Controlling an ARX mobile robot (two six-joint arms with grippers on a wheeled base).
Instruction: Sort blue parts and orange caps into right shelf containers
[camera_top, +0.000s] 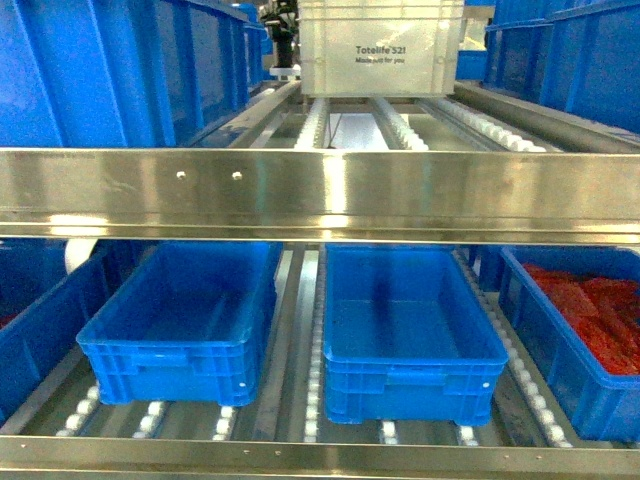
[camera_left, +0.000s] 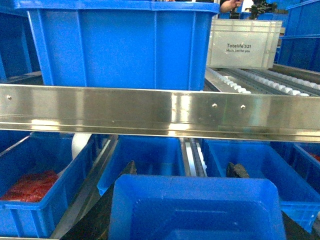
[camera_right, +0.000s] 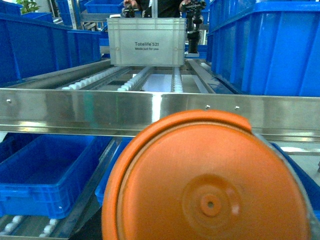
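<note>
1. A round orange cap (camera_right: 207, 185) fills the lower middle and right of the view, its flat face with a small central hole turned to the camera.
2. Just behind the cap a steel shelf rail (camera_right: 100, 107) runs across the view.
3. Below the rail, left of the cap, sits a blue crate (camera_right: 47, 172) on roller tracks.
4. Above the rail, a grey tote (camera_right: 147, 42) marked "Totelife 521" stands on rollers, further back.
5. Right of the tote, a large blue crate (camera_right: 270, 47) rises above the rail.
</note>
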